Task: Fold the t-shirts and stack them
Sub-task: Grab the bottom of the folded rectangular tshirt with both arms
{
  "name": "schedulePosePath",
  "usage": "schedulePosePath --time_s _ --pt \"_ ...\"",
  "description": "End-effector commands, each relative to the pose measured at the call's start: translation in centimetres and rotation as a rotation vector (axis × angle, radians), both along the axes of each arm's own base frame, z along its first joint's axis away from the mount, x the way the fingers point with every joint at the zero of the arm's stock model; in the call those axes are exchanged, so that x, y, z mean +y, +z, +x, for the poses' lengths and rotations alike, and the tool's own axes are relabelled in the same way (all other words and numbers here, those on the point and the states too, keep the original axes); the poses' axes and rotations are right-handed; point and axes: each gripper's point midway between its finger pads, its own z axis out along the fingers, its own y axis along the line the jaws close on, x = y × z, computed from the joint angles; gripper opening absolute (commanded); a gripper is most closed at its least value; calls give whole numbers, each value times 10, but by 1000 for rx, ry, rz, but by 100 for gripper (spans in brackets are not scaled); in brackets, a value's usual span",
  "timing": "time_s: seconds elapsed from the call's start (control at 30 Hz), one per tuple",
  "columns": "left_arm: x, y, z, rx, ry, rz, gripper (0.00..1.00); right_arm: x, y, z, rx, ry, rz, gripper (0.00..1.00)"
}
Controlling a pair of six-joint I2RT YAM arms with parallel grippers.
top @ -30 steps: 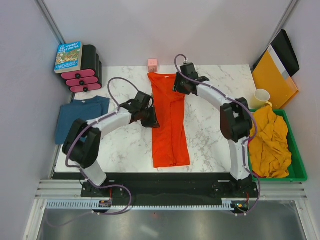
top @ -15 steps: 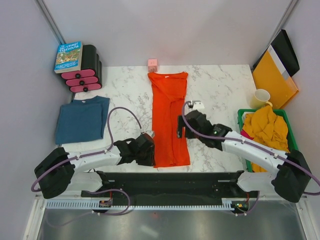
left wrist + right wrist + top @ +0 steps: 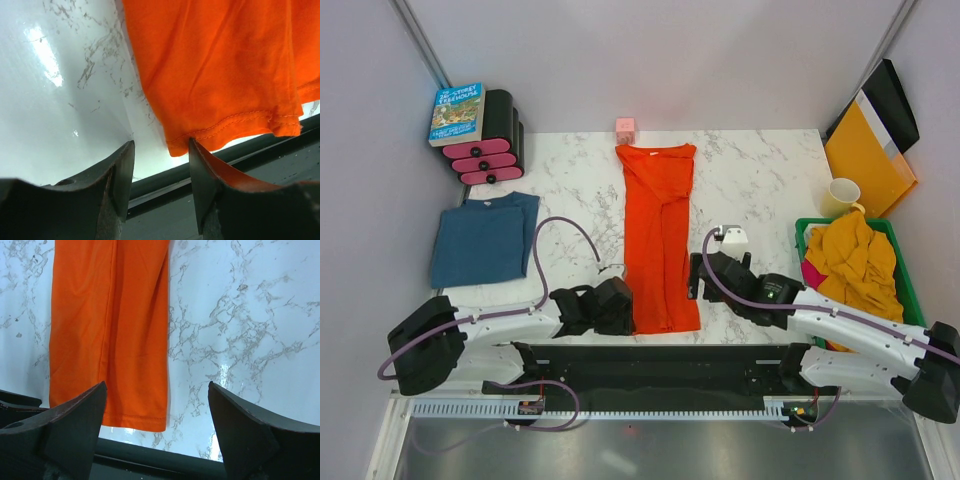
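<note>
both spread, left tool [image 3: 160,150] and right tool [image 3: 156,387] flank the orange-red t-shirt [image 3: 658,235] at the table [image 3: 750,190] near edge, likely to fold its hem.

The orange-red t-shirt [image 3: 660,240] lies flat on the surface [image 3: 570,190] as a long narrow strip, with its stitched hem between the left gripper [image 3: 618,306] and the right gripper [image 3: 697,279]. The teal-blue t-shirt [image 3: 485,238] lies folded, well to the left of the left gripper. The mustard-yellow t-shirt [image 3: 860,265] is crumpled, to the right of the right gripper.
</note>
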Motion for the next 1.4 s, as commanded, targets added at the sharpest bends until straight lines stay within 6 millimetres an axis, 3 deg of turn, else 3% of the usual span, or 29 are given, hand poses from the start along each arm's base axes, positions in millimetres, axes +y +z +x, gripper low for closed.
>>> schedulePosePath --time_s 0.0,0.13,0.27,0.4,0.5,0.7,0.97,1.37 --pt "-15 5 14 -37 48 -30 54 -12 -6 -7 1 -42 -14 90" --pt "-18 0 14 -23 46 -3 47 -17 -17 -14 24 -49 -24 89" --pt "-8 -8 6 8 61 54 18 -19 -23 -22 43 -61 -1 88" --pt "3 -11 -4 25 69 79 4 -20 -32 -32 67 -63 22 88" --pt "11 -13 -9 27 78 83 2 -16 -41 -39 83 -48 30 87" --pt "14 -14 -11 33 87 90 2 15 -69 -63 155 48 29 81" --pt "13 -14 -12 39 89 88 2 38 -94 -74 181 67 32 71" --pt "11 -12 -13 38 92 77 2 19 -106 -67 148 -38 5 56"
